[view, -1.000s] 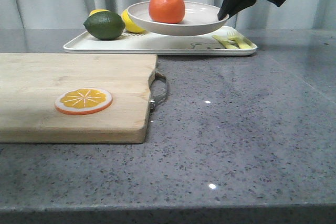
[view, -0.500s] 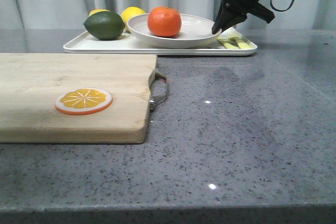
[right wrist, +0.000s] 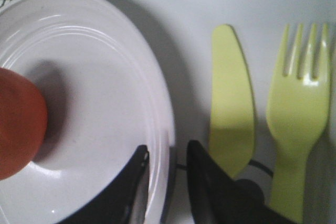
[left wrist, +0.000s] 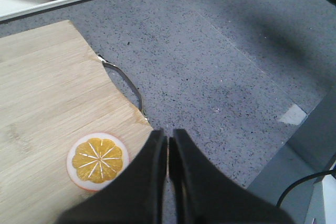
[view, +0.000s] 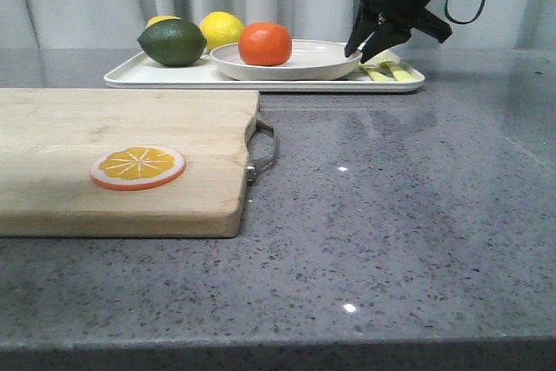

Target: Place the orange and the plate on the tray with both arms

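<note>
The orange [view: 265, 43] sits in the off-white plate [view: 306, 62], which rests on the white tray [view: 165, 76] at the back of the table. My right gripper [view: 370, 46] is at the plate's right rim with its jaws parted, one finger inside the rim and one outside. In the right wrist view the fingers straddle the plate [right wrist: 100, 77] rim with a gap, the gripper [right wrist: 168, 156] open, and the orange [right wrist: 16, 124] is at the edge. My left gripper [left wrist: 168, 137] is shut and empty above the cutting board's corner; it is not in the front view.
A green lime [view: 174, 43] and yellow lemon [view: 221, 28] share the tray's left part. A yellow-green knife [right wrist: 231, 114] and fork [right wrist: 296, 114] lie on the tray right of the plate. A wooden cutting board [view: 122, 128] with an orange slice [view: 138, 167] fills the front left.
The plate with the orange came down from above the tray onto it. My right gripper lowered with it and its jaws have parted from the rim.
</note>
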Controlling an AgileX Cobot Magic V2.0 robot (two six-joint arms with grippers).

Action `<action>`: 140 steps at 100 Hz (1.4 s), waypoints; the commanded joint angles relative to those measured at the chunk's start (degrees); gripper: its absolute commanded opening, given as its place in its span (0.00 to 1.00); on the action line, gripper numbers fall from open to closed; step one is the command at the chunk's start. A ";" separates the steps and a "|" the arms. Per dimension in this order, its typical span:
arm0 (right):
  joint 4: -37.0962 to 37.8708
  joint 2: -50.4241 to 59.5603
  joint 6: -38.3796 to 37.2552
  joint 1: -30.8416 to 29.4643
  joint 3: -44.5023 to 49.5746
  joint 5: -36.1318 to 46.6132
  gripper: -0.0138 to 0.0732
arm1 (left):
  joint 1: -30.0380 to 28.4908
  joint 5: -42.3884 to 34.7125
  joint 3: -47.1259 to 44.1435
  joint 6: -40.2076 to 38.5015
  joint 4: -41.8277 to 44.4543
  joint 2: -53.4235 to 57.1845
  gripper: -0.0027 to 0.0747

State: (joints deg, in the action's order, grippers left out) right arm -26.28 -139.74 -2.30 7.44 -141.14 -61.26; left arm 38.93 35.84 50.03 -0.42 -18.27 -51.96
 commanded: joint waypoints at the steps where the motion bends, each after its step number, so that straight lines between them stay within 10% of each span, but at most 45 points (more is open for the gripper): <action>1: -2.01 4.04 0.27 -0.31 -2.75 1.66 0.50 | -0.01 -4.20 1.87 -0.31 -1.31 0.74 0.03; 24: -1.96 4.15 0.27 -1.29 -8.46 -5.37 0.47 | -0.01 -4.20 1.87 -0.31 -1.31 0.74 0.03; 51: -1.51 5.83 0.12 -3.86 -13.36 -13.47 0.07 | -0.01 -4.20 1.87 -0.31 -1.31 0.74 0.03; 140: 3.05 47.42 3.64 -6.20 17.42 -13.04 0.09 | -0.01 -7.41 -1.49 -0.31 -0.10 7.64 0.01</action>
State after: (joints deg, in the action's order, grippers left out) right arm -22.60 -99.86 -0.81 1.29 -127.01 -72.55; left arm 38.93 33.59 48.27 -0.42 -17.87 -47.17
